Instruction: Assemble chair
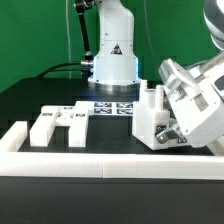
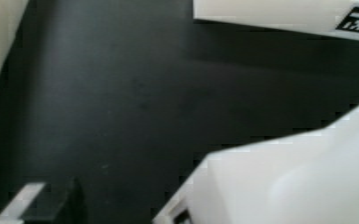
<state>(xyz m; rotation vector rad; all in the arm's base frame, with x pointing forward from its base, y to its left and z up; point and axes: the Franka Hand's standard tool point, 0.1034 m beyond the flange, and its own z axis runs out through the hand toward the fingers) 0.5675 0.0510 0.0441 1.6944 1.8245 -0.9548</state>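
A chunky white chair assembly (image 1: 150,118) stands on the black table at the exterior view's right, close to the front border rail. My gripper (image 1: 174,120) is tilted and pressed up against its right side. In the wrist view the assembly (image 2: 300,170) is a large blurred white mass filling one side, and my gripper (image 2: 179,208) has one grey fingertip (image 2: 28,200) standing well apart from it, so the jaws look open. Loose white chair parts (image 1: 58,124) lie at the exterior view's left. Another tagged white part (image 2: 282,14) shows at the wrist view's edge.
The marker board (image 1: 110,105) lies in front of the robot base (image 1: 113,65). A long white border rail (image 1: 100,160) runs along the table's front, with a white end block (image 1: 14,136) at its left. Black cables hang behind the base.
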